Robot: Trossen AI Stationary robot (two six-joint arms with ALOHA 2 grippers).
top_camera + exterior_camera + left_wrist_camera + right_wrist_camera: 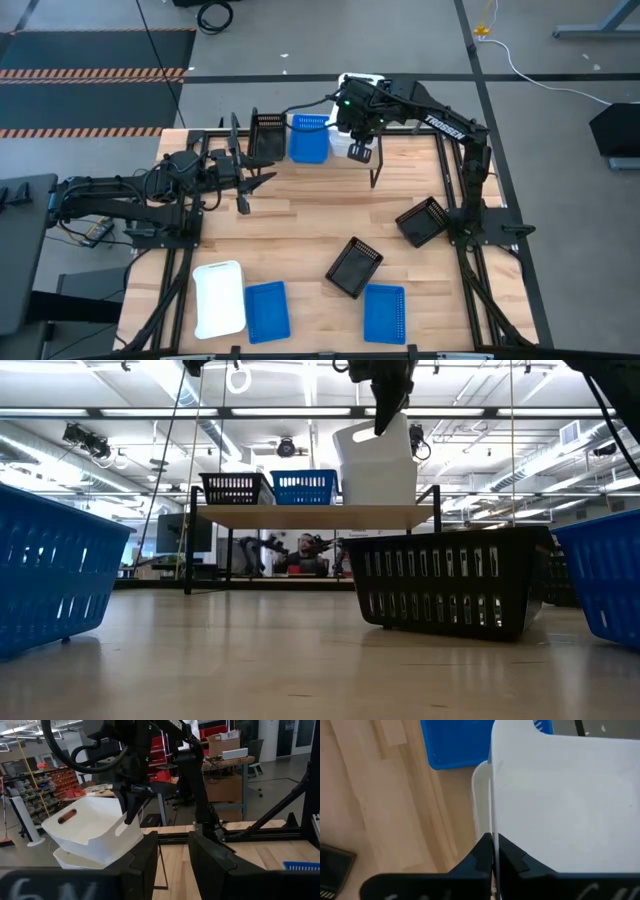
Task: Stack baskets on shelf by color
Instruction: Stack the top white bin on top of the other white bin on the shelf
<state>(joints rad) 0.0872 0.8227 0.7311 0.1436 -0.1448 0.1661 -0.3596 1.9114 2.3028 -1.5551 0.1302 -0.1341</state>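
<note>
the right pincer (493, 851) is pressed together on the thin wall of a white rectangular plastic basket (375, 460), holding it tilted above another white basket (80, 861) that already sits at the right end of the low wooden-topped shelf (310, 516) along the counter's (300, 225) far edge. the held basket hangs directly under the pincer, so the coming move turns on levelling it and lowering it straight down into the one beneath, long axes matched. beside that spot stand a blue perforated basket (309, 138) and a black perforated basket (266, 136) on the shelf. the left pincer (252, 182) waits half spread and empty over the counter's left side, farther from the white stack.
</note>
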